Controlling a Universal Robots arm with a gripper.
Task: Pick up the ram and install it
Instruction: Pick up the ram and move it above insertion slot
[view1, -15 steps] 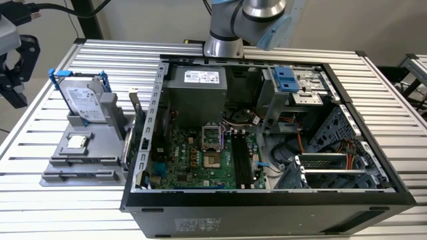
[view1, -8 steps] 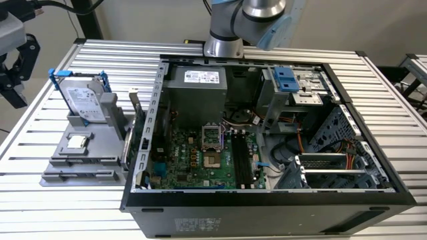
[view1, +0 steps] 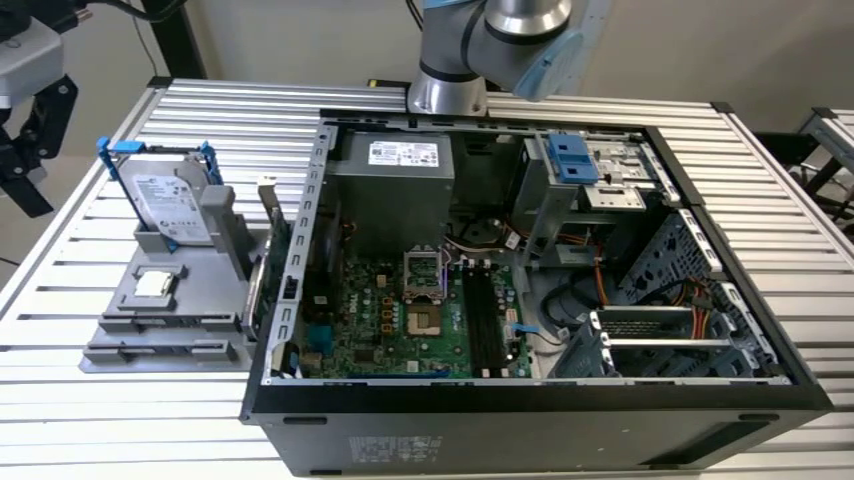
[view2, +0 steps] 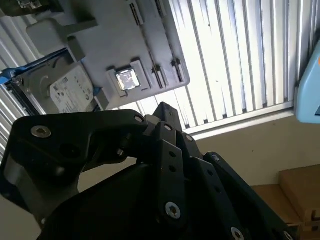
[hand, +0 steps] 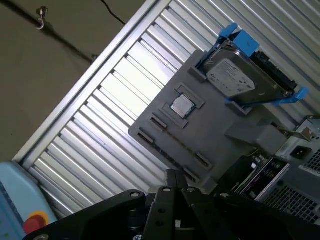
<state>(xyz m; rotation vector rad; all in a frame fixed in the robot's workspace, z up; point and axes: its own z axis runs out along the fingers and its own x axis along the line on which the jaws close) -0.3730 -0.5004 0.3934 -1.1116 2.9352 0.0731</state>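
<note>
**Reaching toward the parts holder, ram not yet in hand**

Found a slatted metal table (view1: 134, 420) carrying an open computer case (view1: 534, 430) toward the exterior view's right, with a grey parts holder (view1: 167, 335) just beside it on the left. Made out the gripper (hand: 172, 177) high above the holder in both wrist views, with nothing seen in its grip. Saw that it stood fully closed. Noted a hard drive (view1: 174, 205) in a blue frame, upright at the holder's far end. Spotted what looked like the ram (view1: 274, 240) standing on edge in the narrow slots at the holder's near end, untouched. Saw black memory slots (view1: 483, 320) inside the case, apparently vacant, and a small square chip (view1: 156, 284) seated flat in the holder. Judged the step as the reach toward the pick. Reckoned the grasp would call for a descent lined up with the thin upper edge, clear of case wall and drive.
</note>
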